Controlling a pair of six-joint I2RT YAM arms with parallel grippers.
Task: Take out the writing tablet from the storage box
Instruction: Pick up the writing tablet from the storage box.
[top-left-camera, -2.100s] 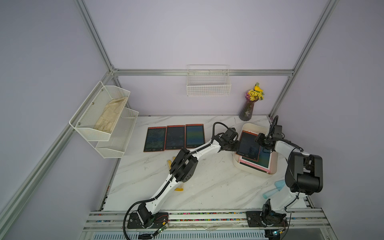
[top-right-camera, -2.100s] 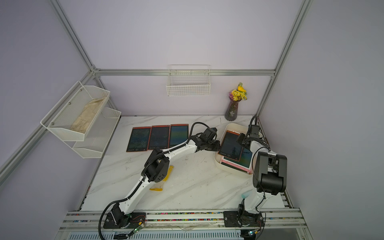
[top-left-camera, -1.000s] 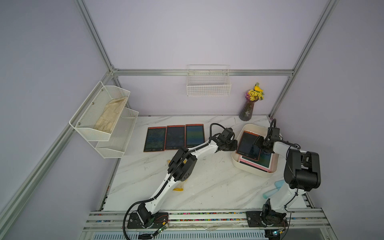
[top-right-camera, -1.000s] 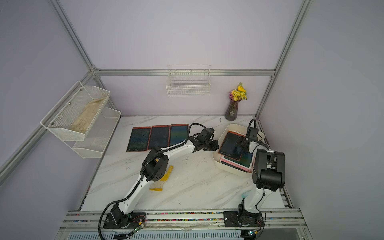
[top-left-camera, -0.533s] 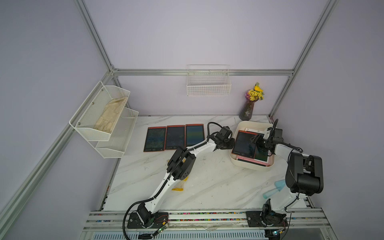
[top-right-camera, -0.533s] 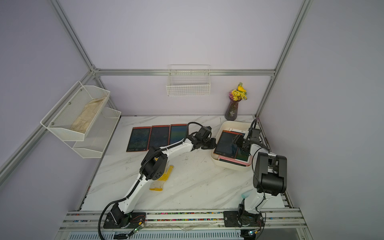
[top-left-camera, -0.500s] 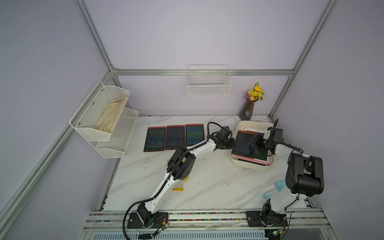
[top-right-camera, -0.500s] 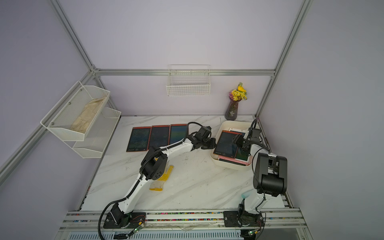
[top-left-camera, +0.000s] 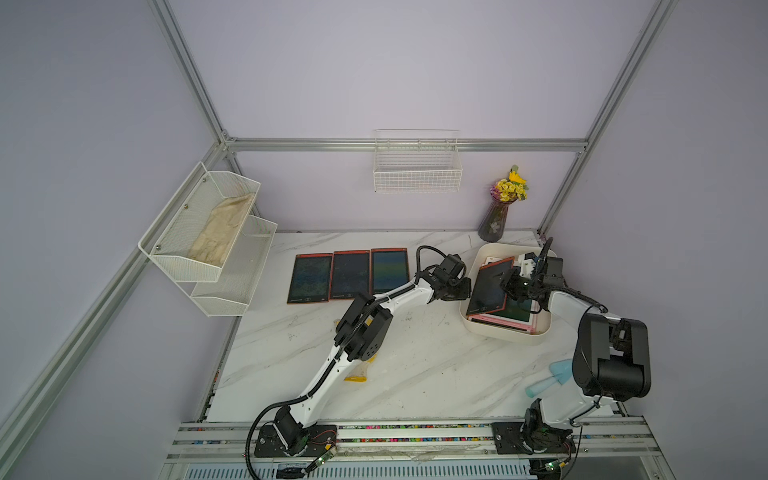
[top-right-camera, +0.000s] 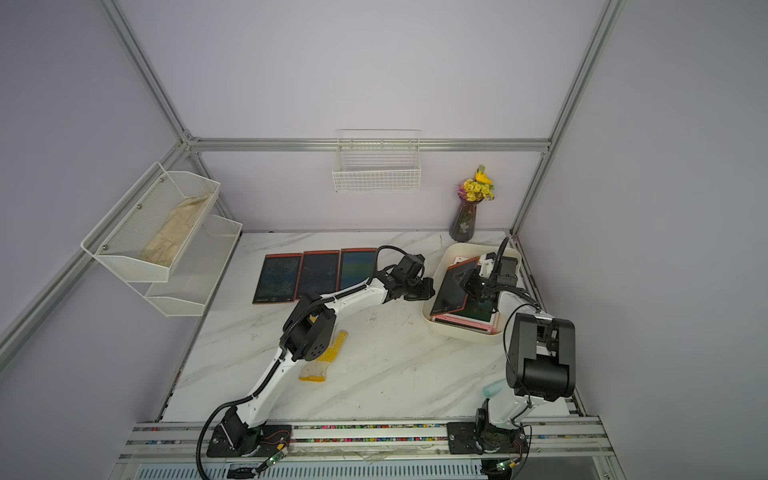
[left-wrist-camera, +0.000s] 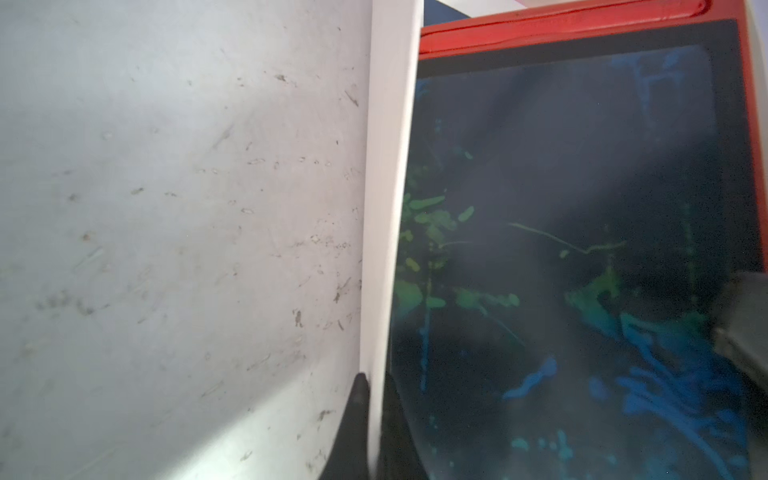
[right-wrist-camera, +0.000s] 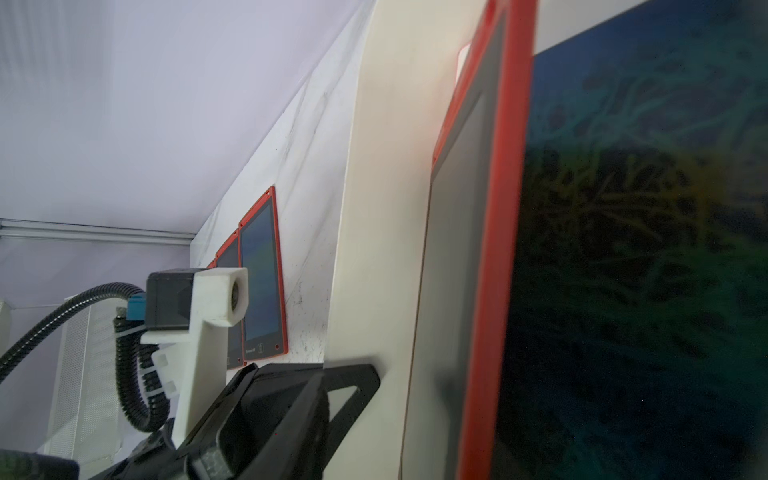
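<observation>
Left pincer (left-wrist-camera: 373, 390) shut on the storage box (top-left-camera: 503, 335) wall, bracing it. Right pincer (top-left-camera: 512, 286) at the writing tablet (top-left-camera: 485, 293), which sits tilted in the box; grip unclear. Step: lifting out. Next: firm hold, clear the rim.

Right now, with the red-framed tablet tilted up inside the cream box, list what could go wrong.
1. The red-framed writing tablet leans tilted, one edge at the right gripper; whether the grip is firm is unclear, so it could drop onto the pink-framed tablets beneath.
2. The left gripper pinches only the thin wall of the cream-white plastic storage box; a snagging tablet may drag or tip the box.
</observation>
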